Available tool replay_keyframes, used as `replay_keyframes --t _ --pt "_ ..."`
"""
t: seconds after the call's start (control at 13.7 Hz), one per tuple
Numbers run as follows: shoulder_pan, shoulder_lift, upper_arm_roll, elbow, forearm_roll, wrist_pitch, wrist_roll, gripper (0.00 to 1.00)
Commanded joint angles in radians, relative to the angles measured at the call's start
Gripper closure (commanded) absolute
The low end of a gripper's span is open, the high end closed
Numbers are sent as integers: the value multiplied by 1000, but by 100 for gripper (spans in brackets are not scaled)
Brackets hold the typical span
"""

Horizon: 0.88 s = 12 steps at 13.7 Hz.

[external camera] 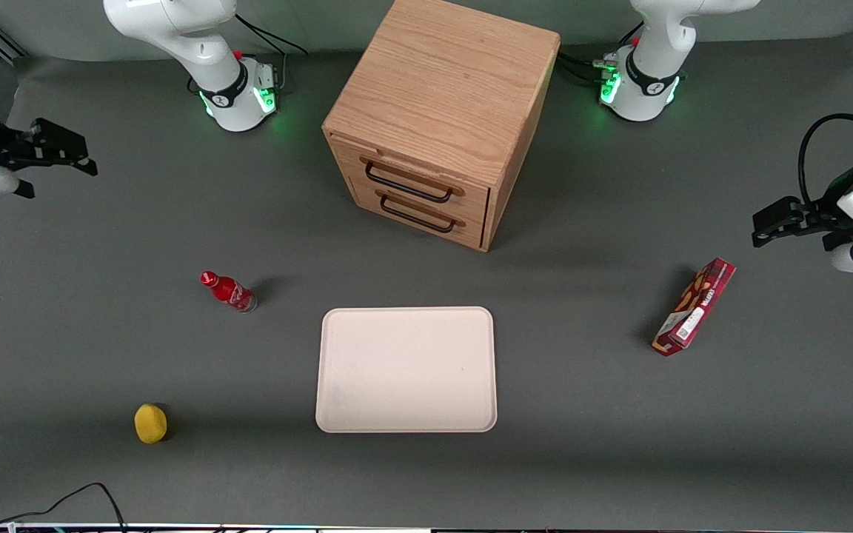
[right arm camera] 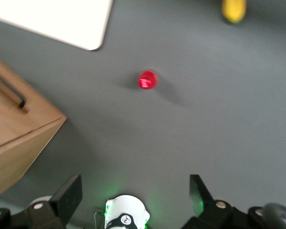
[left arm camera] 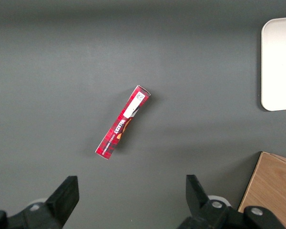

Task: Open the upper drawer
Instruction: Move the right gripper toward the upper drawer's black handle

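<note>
While the upper drawer [external camera: 410, 180] sits closed in the cabinet [external camera: 445, 96] at the tabletop's robot-side edge, the gripper [external camera: 56, 152], fingers spread, hovers well apart and should approach the bar handle [external camera: 406, 184] squarely.

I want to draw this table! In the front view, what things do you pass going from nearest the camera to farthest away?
Yellow ball → cream tray → red snack box → red bottle → upper drawer of the oak cabinet. The gripper hangs open out at the working arm's end, touching nothing.
</note>
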Motion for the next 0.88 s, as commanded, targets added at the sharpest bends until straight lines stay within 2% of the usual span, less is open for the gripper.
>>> replay_keyframes --t 0.0,0.07,0.15,0.29,0.44,0.66,0.8 --pt "13 23 16 21 103 -19 -109 0" --pt "13 26 48 13 132 -19 -219 0" --pt "15 34 78 9 132 -20 -334 0" --pt "13 61 156 -1 149 -17 -447 0" --pt "15 116 242 4 189 30 -472 0" --pt "16 227 374 -1 189 104 -458 0" --pt "16 267 425 -29 194 165 -443 0"
